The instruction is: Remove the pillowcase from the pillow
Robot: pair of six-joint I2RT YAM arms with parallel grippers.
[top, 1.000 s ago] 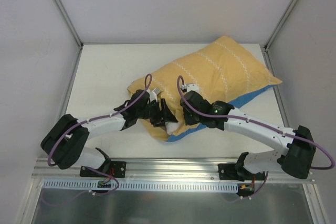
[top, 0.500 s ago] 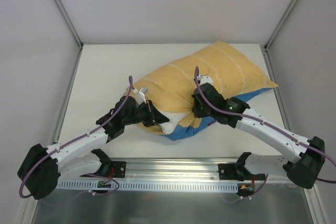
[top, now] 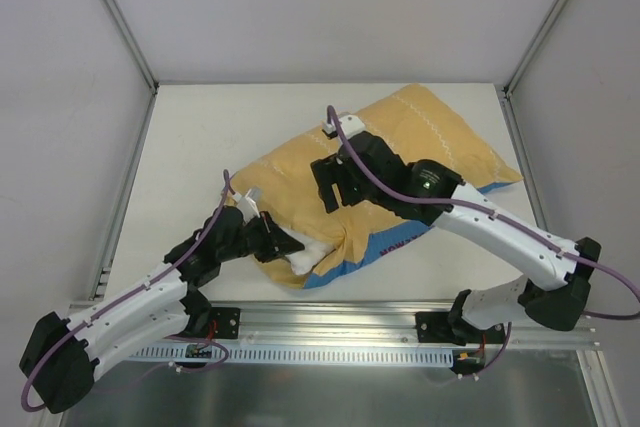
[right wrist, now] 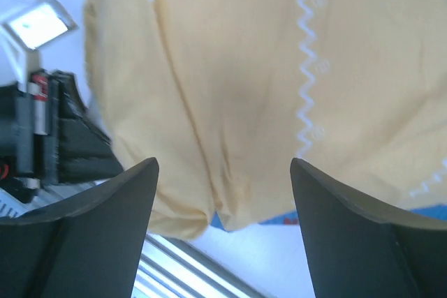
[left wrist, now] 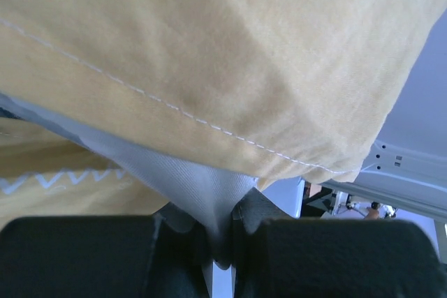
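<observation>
White surface carries the pillowcase. Left claw clamps the pillow, likely anchoring it; right claw hovers open above.

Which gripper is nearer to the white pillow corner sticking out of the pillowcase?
Left. The left gripper is shut on the exposed white corner of the pillow; the right gripper hangs open over the yellow pillowcase, away from that corner.

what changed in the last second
The left hand closed on a corner of the plain white stuffed pillow and pulled back. The right hand opened, letting go of the yellow-orange fabric pillowcase, and moved back over it. The pillowcase still covers most of the pillow.
</observation>
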